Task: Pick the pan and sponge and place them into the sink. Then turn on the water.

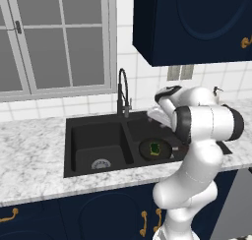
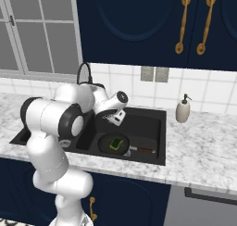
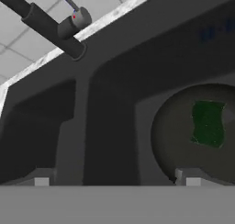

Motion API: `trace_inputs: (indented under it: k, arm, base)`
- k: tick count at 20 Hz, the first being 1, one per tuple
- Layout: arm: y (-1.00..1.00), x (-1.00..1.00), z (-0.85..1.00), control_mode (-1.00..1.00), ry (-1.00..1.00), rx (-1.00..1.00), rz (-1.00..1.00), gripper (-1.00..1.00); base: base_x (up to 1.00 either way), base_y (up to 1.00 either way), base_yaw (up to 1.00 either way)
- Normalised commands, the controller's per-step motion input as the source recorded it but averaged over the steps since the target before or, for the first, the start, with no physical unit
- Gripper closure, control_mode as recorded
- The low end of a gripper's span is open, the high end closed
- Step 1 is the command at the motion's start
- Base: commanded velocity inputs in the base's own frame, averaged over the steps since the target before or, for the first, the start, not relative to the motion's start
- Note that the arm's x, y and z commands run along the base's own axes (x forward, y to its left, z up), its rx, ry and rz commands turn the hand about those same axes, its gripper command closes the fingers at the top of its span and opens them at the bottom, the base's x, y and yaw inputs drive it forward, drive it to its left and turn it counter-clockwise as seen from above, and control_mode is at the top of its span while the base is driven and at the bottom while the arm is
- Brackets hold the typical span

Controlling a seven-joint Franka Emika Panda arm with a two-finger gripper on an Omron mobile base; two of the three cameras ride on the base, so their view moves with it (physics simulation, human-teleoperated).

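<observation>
Hand view is showing the sponge (image 3: 208,123) lying in the pan (image 3: 183,140) at right. The end effector (image 3: 117,179), fingers spread apart and empty, is hovering at bottom centre.

black sink (image 1: 78,135) in a white grey-veined marble tabletop (image 1: 29,150); yellow-green sponge (image 1: 155,148) on a black pan (image 1: 145,150); navy cabinets (image 2: 134,21) with gold handles (image 2: 185,21) at top; beige bottle (image 2: 183,110).
</observation>
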Motion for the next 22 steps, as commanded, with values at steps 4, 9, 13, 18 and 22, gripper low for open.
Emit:
trace_inputs:
  k: [4, 9, 13, 18, 22]
  arm:
    - [0.17, 0.00, 0.24, -1.00, -0.16, 0.24, 0.00, -1.00]
    - [0.17, 0.05, 0.25, -1.00, -0.06, 0.19, 0.00, -1.00]
    - [0.06, 0.06, 0.00, -1.00, 0.02, 0.01, 0.00, -1.00]
    - [0.00, 0.01, 0.02, -1.00, -0.01, 0.01, 0.00, -1.00]
    - [0.02, 0.08, 0.21, -1.00, 0.00, 0.07, 0.00, -1.00]
  base:
    - [0.00, 0.00, 0.00]
    - [0.00, 0.00, 0.00]
    - [0.00, 0.00, 0.00]
    - [0.00, 0.00, 0.00]
    - [0.00, 0.00, 0.00]
